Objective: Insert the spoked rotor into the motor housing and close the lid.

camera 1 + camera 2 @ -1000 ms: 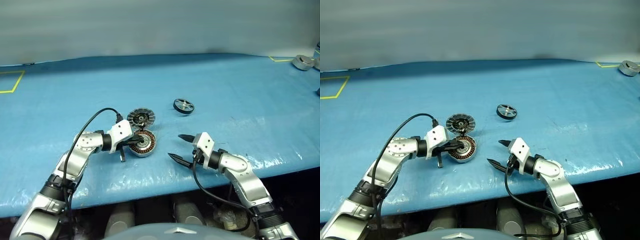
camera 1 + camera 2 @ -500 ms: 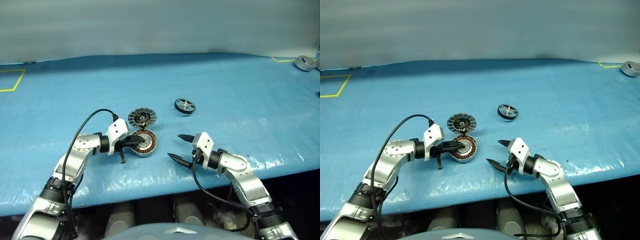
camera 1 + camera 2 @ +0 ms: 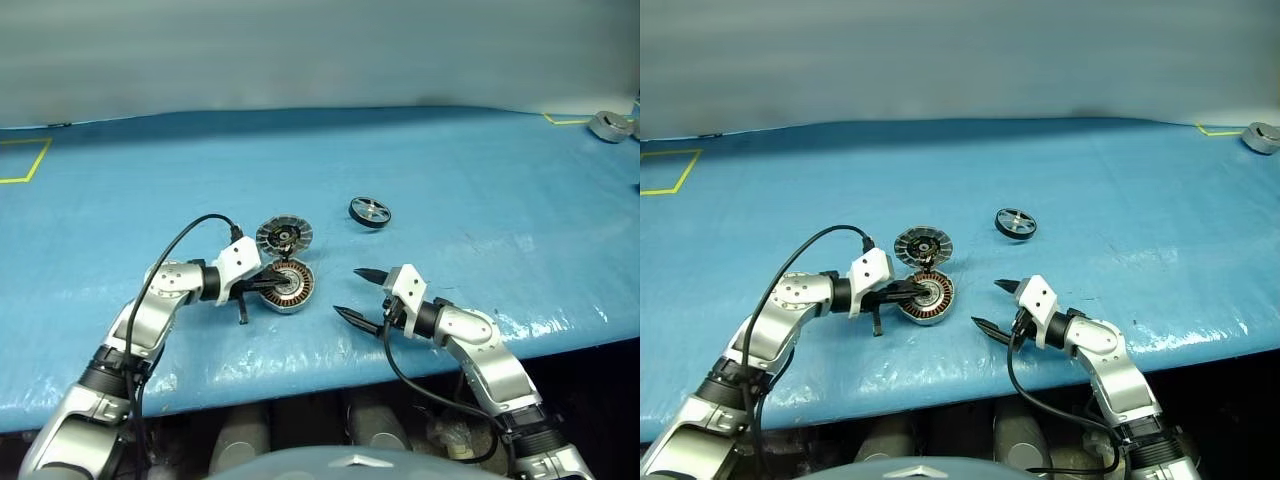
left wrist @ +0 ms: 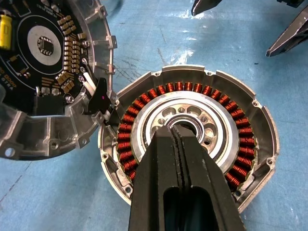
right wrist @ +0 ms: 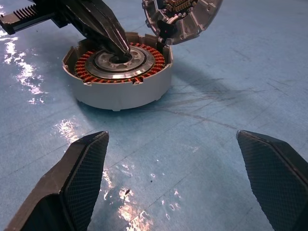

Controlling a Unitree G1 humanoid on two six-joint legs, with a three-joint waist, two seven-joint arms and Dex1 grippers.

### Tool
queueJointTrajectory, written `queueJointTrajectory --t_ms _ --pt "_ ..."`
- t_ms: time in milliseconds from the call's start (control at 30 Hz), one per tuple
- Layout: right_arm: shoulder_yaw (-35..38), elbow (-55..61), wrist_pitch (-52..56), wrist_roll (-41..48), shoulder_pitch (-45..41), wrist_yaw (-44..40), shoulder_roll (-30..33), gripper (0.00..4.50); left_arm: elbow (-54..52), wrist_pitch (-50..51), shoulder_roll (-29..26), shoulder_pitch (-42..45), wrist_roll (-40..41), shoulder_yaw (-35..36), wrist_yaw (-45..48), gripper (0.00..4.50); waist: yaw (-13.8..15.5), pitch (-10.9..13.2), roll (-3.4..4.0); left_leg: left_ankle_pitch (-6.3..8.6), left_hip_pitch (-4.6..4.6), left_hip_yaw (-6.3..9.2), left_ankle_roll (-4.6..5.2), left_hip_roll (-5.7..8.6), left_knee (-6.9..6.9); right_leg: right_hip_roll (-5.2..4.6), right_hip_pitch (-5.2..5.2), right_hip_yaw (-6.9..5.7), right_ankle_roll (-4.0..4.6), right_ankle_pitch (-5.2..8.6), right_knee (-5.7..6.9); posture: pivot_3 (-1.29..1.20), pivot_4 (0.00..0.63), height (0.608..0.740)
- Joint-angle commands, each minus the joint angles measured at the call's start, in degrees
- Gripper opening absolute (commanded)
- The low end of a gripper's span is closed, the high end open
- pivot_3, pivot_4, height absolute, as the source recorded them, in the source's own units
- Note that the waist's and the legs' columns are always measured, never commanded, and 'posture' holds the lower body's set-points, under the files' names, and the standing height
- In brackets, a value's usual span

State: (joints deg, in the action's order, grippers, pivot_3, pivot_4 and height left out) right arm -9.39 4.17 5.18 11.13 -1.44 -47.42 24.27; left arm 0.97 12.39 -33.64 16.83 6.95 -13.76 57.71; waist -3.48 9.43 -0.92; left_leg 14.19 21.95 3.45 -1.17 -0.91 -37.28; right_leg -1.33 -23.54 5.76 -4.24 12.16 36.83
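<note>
The left gripper (image 4: pixel 179 137), pressed shut, rests its tips in the silver centre of the motor housing (image 4: pixel 250 120), likely pinning it in place on the table (image 3: pixel 480 190). The lid (image 3: pixel 284 235) leans open against the housing's rim at about 12 o'clock, leaving the windings bare for loading. The right gripper (image 3: pixel 358 293), jaws spread wide and empty, waits at the housing's 3 o'clock. The spoked rotor (image 3: pixel 369 212) lies apart at 1 o'clock, not yet inserted.
</note>
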Motion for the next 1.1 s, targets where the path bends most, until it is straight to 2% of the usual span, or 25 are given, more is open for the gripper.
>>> queueJointTrajectory --t_ms 33,167,433,600,767,867,1100 --pt "0.0 1.7 -1.1 0.4 -0.1 0.2 -0.3 4.5 0.4 -0.3 -0.4 0.3 -0.7 -0.6 0.7 0.02 0.0 0.0 0.0 0.0 0.0 0.0 0.0 0.0 0.0 0.0 0.0 0.0 0.0 0.0 0.0 0.0 0.15 0.74" --pt "0.0 1.8 -1.0 0.5 0.1 0.4 -0.4 4.5 -1.8 0.1 1.1 -0.8 3.9 2.5 0.5 0.02 0.0 0.0 0.0 0.0 0.0 0.0 0.0 0.0 0.0 -0.01 0.0 0.0 0.0 0.0 0.0 0.0 0.15 0.74" --pt "0.5 1.1 -1.4 1.5 -0.6 0.1 -1.1 4.5 -7.1 -0.9 0.3 -4.5 6.0 5.4 -0.5 0.02 0.0 0.0 0.0 0.0 0.02 0.0 0.0 0.0 0.0 -0.01 -0.02 0.0 0.0 0.0 0.0 0.0 0.15 0.74" --pt "2.2 0.6 0.6 -0.4 -3.0 4.1 -1.0 4.5 -10.5 -1.9 1.8 -9.0 7.7 6.7 -2.6 0.02 -0.1 0.0 0.01 0.0 0.02 -0.02 0.0 0.0 0.0 -0.03 -0.03 0.0 0.0 0.0 0.0 0.0 0.15 0.74" --pt "6.0 -0.6 8.6 -1.4 -10.1 9.0 1.5 4.5 -11.9 -4.1 3.1 -14.3 8.3 8.1 -5.3 0.02 0.0 0.0 0.03 0.0 0.02 -0.03 0.0 0.0 -0.02 -0.04 -0.04 0.0 0.0 0.0 0.02 0.0 0.15 0.74" --pt "5.7 -3.4 11.0 -4.3 -15.4 10.1 4.3 4.5 -12.7 -6.2 4.3 -17.2 8.8 9.8 -7.4 0.02 0.0 0.0 0.02 0.0 0.03 -0.04 0.0 0.01 -0.02 -0.05 -0.05 0.01 0.0 0.0 0.0 0.0 0.15 0.74" --pt "3.7 -22.2 14.0 -9.6 -33.7 9.6 6.8 4.5 -13.2 -9.6 6.8 -21.5 8.3 11.6 -11.2 0.02 -0.3 0.1 0.03 0.0 0.03 -0.1 0.0 0.03 0.0 -0.06 -0.06 0.05 0.0 -0.02 -0.02 0.0 0.15 0.74"
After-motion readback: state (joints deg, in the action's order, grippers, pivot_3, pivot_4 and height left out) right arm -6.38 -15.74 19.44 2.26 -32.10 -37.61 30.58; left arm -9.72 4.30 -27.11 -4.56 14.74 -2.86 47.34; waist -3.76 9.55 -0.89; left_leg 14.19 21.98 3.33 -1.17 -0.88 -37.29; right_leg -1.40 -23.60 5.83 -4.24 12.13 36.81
